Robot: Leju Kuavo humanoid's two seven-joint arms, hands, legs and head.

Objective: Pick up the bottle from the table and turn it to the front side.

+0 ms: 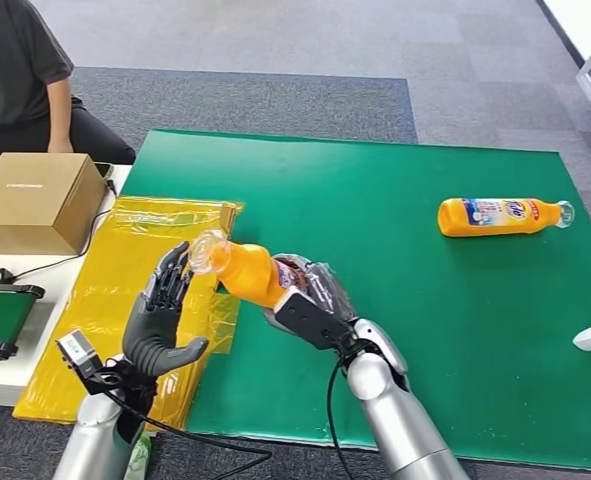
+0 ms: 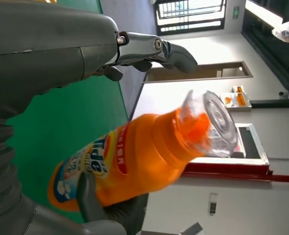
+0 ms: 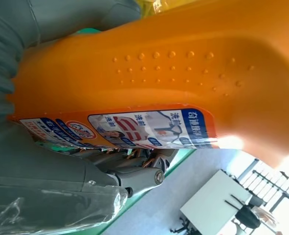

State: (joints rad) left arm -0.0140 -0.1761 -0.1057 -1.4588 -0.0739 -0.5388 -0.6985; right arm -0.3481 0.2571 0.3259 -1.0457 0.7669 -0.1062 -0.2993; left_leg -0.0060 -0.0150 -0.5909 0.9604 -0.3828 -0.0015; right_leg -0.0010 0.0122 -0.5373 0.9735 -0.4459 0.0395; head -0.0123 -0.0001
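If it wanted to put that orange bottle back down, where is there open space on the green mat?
The widest bare green mat lies between the right hand holding the orange bottle and the second orange bottle lying at the far right. The near right stretch is open too. It is crowded on the left: the open left hand over yellow plastic sheet.

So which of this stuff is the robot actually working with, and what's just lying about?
In use:
orange Tide bottle, held by right robot hand
left robot hand, open by its cap

Lying about:
second orange bottle
cardboard box
yellow plastic bag
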